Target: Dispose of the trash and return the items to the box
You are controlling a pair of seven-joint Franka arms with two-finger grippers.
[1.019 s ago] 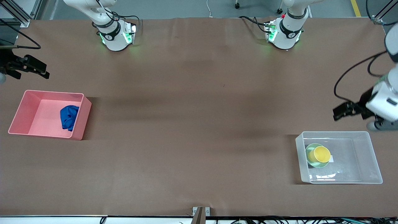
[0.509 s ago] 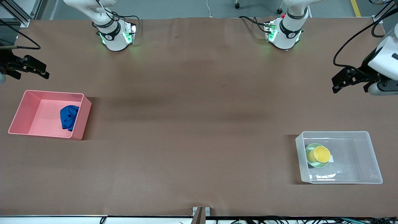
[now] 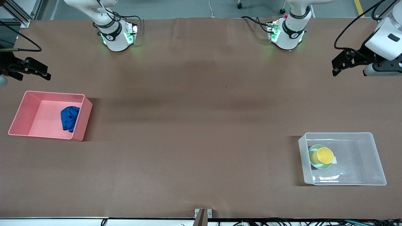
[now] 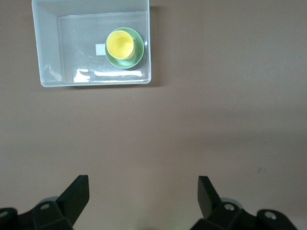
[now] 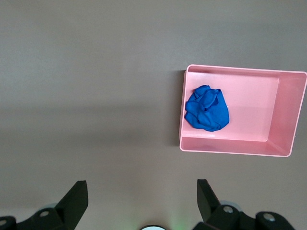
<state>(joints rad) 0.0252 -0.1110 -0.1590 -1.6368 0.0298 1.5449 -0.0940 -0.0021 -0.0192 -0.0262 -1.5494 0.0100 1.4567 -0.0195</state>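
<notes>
- Trash point(image 3: 69, 118), a blue wad, is lying in the pink bin point(image 3: 22, 107) at the right arm's end of the bench point(image 3: 194, 125).
- Yellow cup point(image 3: 324, 155) is sitting in the green bowl point(image 3: 312, 158) inside the clear box point(image 3: 370, 163).
- Left gripper point(image 3: 338, 63) is hanging over bare bench, jaws spread, empty.
- Right gripper point(image 3: 40, 69) is doing likewise.

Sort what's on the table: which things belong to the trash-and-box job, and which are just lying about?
Belong to the job:
blue wad, lying in the pink bin
yellow cup, sitting in the green bowl
clear box, holding both
left gripper and right gripper, both open, both over bare table

Just lying about:
nothing else visible
</notes>
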